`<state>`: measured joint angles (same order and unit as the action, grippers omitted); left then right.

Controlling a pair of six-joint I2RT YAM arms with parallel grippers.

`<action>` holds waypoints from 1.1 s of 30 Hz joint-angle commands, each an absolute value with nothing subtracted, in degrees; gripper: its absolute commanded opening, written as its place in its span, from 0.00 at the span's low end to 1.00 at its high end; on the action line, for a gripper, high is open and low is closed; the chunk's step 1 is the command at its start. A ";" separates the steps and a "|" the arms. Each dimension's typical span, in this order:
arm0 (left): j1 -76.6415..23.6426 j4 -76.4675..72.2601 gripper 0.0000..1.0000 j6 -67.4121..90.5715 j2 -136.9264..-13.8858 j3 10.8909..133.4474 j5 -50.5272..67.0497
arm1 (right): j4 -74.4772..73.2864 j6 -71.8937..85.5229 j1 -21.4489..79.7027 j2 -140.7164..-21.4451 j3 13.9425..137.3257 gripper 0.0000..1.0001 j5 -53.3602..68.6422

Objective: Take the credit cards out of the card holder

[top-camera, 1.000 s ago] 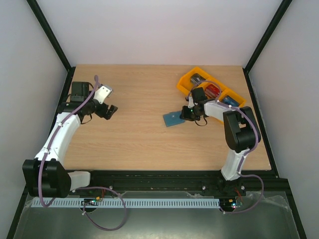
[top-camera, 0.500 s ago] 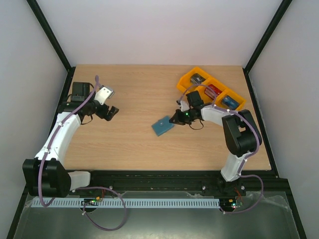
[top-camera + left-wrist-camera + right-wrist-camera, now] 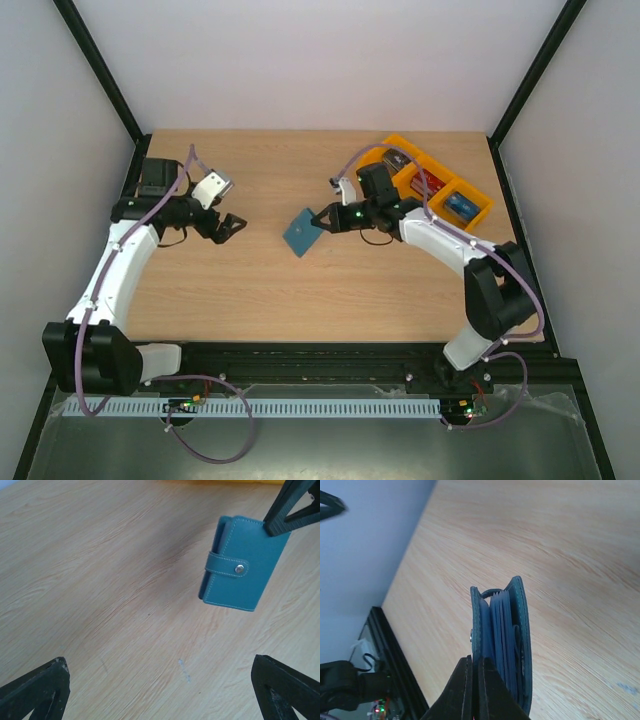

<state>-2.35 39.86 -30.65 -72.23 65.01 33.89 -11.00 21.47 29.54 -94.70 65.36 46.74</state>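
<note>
Teal card holder [image 3: 243,565], strap snapped shut, hangs above the middle of the tabletop [image 3: 260,290], pinched at one corner by the right pincer [image 3: 318,221]. The left pincer [image 3: 228,226] stands wide apart and empty, near and facing it. Stacked inner leaves show edge-on in the right wrist view; the credit cards themselves cannot be made out there. Good practice: the left pincer should take the free edge clear of the snap, so the strap can be undone without twisting the thin corner grip.
</note>
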 commanded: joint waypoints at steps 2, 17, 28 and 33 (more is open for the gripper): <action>-2.40 44.65 0.99 -32.90 -72.91 69.59 41.24 | -2.92 24.33 30.05 -87.13 68.06 0.02 52.17; -2.23 47.81 1.00 -34.56 -74.02 77.39 66.42 | 21.00 31.54 35.47 -76.91 66.00 0.02 62.25; -5.24 47.78 0.34 -33.66 -73.40 76.03 70.94 | 23.71 32.15 35.95 -75.98 66.01 0.02 62.63; -5.45 48.05 0.03 -33.62 -72.89 76.03 71.80 | 20.56 29.68 35.89 -76.26 66.11 0.02 61.42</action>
<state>-5.23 47.88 -33.41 -73.54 76.14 69.43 19.59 31.88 35.48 -77.78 65.78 60.93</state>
